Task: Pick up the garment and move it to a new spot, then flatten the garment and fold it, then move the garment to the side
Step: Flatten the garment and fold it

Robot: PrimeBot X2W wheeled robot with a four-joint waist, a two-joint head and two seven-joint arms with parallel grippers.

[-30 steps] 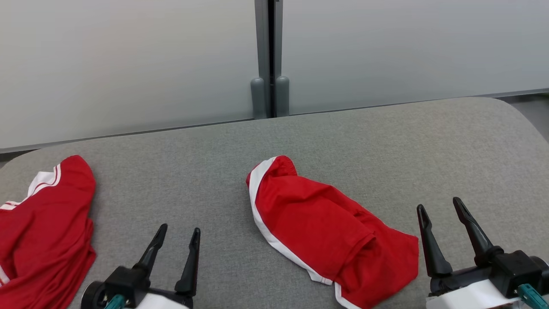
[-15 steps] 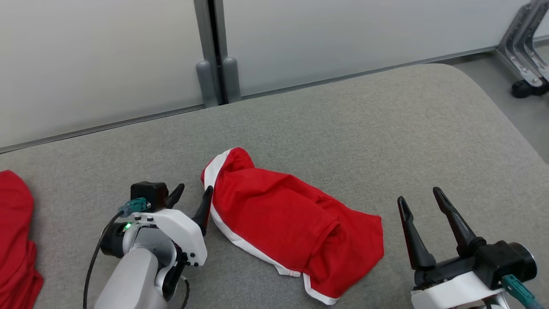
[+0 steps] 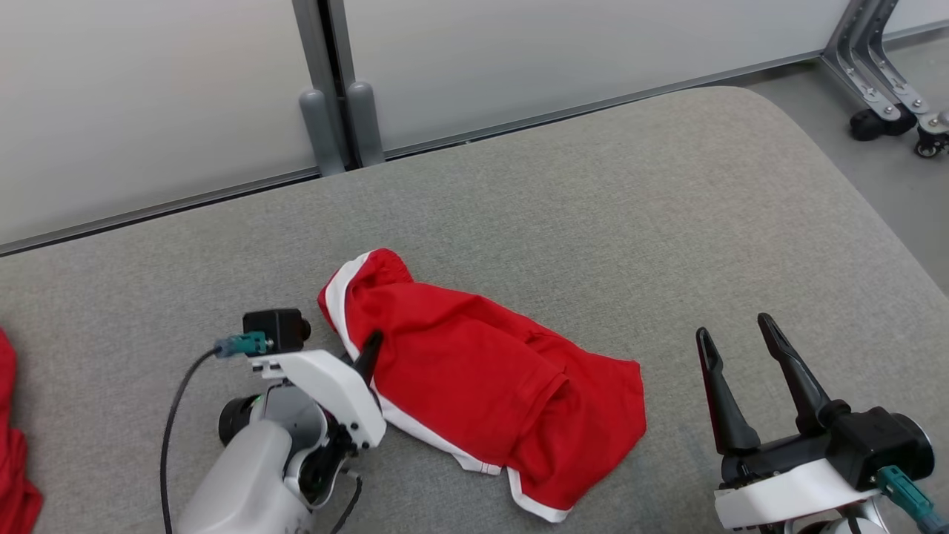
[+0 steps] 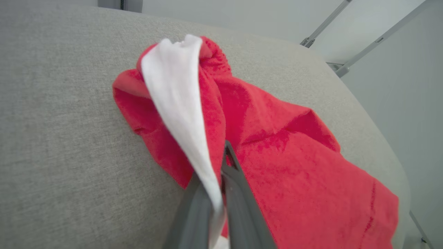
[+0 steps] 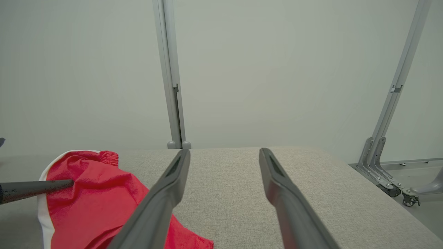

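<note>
Head view: garment [image 3: 482, 386], red with white stripe, crumpled near the worktop's [image 3: 593, 222] front edge, mid-width. Left tool [image 3: 368, 348] clenched on its white-striped edge at the left end; right tool [image 3: 732, 328] released, beside the right end, not touching. Risk, judged: thin bite on one fold may slip on lifting, or the trailing bulk drags and bunches further.

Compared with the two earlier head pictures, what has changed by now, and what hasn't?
The left pincer reached forward to the white-trimmed edge of the red garment and shut on it. The head camera swung right, so the whole view shifted. The right pincer stayed open, apart from the garment, which still lies crumpled on the grey pad.
</note>
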